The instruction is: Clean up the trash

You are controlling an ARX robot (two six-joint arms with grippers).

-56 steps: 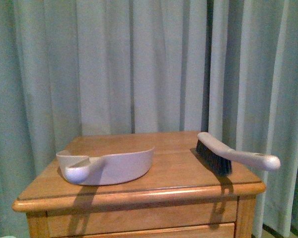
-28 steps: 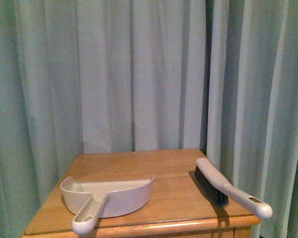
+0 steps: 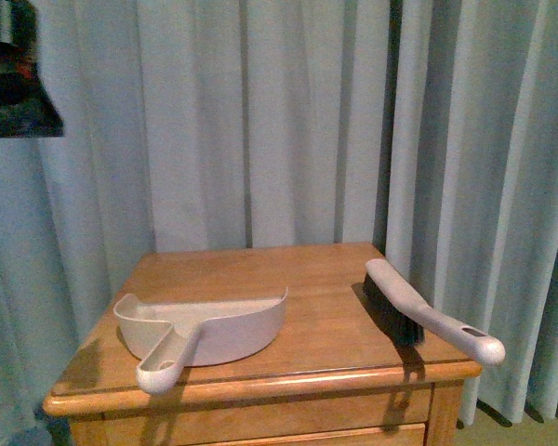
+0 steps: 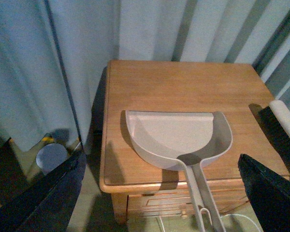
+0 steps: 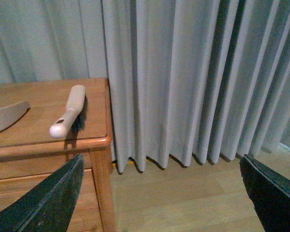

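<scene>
The trash, a small white paper wad, is out of view in every frame. A beige dustpan lies on the wooden nightstand with its handle over the front edge. A hand brush lies at the right edge, its handle overhanging. My left gripper is open and empty, above and in front of the dustpan handle. My right gripper is open and empty over the wooden floor, to the right of the nightstand; the brush is off to its side.
Grey curtains hang behind and beside the nightstand. A pale round object sits on the floor left of the nightstand. A dark shape shows at the front view's top left. Wooden floor lies right of the nightstand.
The front view has shifted, so the nightstand top shows from higher up. A dark shape has come into the top left corner. The dustpan and brush have not moved on the nightstand.
</scene>
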